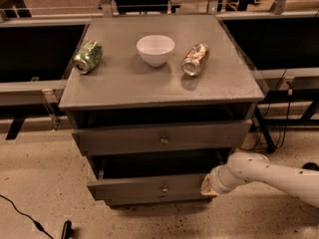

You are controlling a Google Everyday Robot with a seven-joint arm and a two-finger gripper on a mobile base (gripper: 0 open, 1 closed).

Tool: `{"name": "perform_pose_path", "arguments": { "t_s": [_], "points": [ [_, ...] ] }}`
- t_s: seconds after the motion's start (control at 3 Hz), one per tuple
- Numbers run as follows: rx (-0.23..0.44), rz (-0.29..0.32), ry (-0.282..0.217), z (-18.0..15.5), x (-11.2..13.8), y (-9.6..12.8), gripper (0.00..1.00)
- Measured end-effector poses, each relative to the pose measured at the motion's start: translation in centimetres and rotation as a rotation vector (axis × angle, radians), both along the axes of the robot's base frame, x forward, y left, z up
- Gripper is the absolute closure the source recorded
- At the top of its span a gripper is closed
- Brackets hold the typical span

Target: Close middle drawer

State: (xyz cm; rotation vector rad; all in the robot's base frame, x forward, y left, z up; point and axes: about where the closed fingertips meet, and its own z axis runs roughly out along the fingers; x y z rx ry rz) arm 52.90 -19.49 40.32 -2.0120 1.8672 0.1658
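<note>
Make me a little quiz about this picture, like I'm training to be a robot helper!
1. True or false: the white bowl sits between the green can and the silver can, which both lie on their sides.
2. Where is the gripper? A) over the bowl B) at the right end of the middle drawer front C) flat on the floor
3. Fill in: the middle drawer is ___ (open or shut).
Key: 1 true; 2 B; 3 open.

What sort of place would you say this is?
Probably a robotics lab or test area: a grey cabinet staged with a bowl, a cable on the speckled floor, and the gripper at the right end of the middle drawer.
</note>
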Motion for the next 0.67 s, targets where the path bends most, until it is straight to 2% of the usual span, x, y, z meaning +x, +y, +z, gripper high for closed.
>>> {"name": "perform_pose_path", "arguments": {
  "t_s": [0.33,0.67],
  "points": [
    [0.0,0.0,0.0,0.0,-0.03,0.01,1.0],
    [0.002,-0.001,-0.01,0.09,0.37,0.05,1.0]
  ]
}}
